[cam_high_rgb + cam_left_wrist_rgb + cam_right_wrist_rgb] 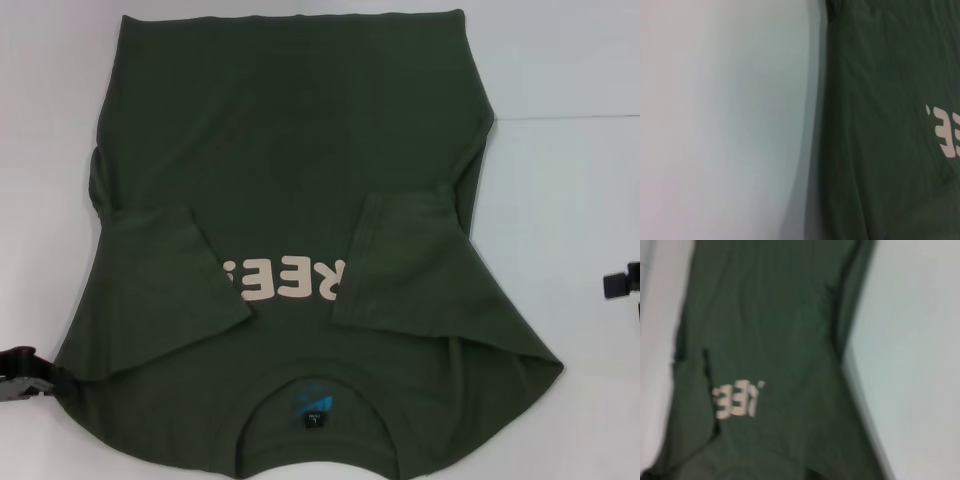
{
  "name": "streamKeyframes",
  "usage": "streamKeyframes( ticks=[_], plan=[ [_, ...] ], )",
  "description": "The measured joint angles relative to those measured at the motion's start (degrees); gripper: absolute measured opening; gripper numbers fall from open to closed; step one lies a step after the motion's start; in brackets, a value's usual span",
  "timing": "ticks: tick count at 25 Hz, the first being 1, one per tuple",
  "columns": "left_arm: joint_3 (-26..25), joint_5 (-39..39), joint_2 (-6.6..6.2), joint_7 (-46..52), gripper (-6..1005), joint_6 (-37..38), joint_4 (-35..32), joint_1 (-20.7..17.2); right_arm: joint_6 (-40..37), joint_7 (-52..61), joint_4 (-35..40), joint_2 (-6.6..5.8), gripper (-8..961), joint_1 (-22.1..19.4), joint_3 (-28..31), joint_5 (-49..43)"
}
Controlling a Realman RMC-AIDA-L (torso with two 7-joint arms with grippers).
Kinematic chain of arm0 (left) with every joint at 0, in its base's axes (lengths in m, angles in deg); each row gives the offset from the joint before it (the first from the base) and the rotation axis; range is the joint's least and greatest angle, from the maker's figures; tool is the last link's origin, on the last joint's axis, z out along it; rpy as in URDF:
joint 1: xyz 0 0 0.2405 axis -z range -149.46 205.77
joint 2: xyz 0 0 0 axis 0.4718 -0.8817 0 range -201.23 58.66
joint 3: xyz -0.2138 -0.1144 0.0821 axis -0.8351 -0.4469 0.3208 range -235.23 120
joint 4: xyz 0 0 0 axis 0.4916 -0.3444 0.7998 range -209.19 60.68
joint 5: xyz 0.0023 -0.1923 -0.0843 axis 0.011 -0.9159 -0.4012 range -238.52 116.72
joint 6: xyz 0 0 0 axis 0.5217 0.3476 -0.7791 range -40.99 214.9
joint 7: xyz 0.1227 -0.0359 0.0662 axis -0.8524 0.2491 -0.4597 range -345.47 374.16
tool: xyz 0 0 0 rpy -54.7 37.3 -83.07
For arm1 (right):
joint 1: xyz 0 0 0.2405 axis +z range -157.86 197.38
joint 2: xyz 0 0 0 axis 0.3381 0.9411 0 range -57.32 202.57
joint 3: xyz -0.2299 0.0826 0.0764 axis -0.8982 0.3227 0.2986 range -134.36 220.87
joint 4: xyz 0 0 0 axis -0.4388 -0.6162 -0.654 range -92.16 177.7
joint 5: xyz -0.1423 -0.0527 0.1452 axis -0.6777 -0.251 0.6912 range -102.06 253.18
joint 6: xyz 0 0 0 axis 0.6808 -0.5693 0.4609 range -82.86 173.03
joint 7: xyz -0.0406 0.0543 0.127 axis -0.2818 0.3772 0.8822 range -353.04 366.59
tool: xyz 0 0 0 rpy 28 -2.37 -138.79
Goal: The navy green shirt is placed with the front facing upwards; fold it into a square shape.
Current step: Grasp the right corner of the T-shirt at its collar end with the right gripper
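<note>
The navy green shirt [290, 200] lies flat on my white tabletop [570, 170], front up, both sleeves folded inward over the lettering. My left gripper [22, 372] sits at its edge and my right gripper [622, 283] is off to the right, clear of the cloth; whether their jaws are parted I cannot tell.

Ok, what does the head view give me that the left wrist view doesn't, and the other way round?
Only the head view shows the whole navy green shirt: both sleeves folded in over the chest, the collar with its black tag and blue print at the near edge, and both grippers, the left gripper by the near left corner and the right gripper off to the right, clear of the cloth. Only the left wrist view shows a close look at one long side edge against the table. Both show green fabric, partly covered cream lettering and white table.
</note>
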Motion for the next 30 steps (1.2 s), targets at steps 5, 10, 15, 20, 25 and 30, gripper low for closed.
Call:
streamKeyframes(
  ticks=[5, 10, 15, 20, 25, 30],
  plan=[
    [-0.3, -0.4, -0.06, -0.7, 29, 0.4, -0.1, 0.2, 1.0, 0.2, -1.5, 1.75, 895, 3.5, -0.1, -6.9],
    [-0.4, -0.8, -0.07, -0.7, 30, 0.5, -0.1, 0.2, 3.2, -0.1, -3.6, 3.44, 895, 5.0, -1.7, -9.7],
    [-0.5, -0.8, -0.07, -0.7, 31, 0.4, -0.1, 0.2, 4.9, -0.1, -4.9, 4.14, 895, 5.8, -2.9, -9.7],
    [-0.5, -0.8, -0.07, -0.7, 31, 0.3, 0.0, 0.5, 6.0, -0.1, -5.6, 5.11, 895, 6.4, -3.0, -10.0],
    [-0.5, -1.0, -0.07, -0.7, 32, -0.1, 0.1, 0.6, 7.1, 0.0, -6.6, 5.39, 895, 6.5, -3.8, -10.0],
    [-0.5, -1.4, -0.07, -0.7, 33, -0.1, 0.2, 0.7, 7.8, 0.2, -6.8, 5.68, 895, 6.5, -4.7, -10.1]
  ],
)
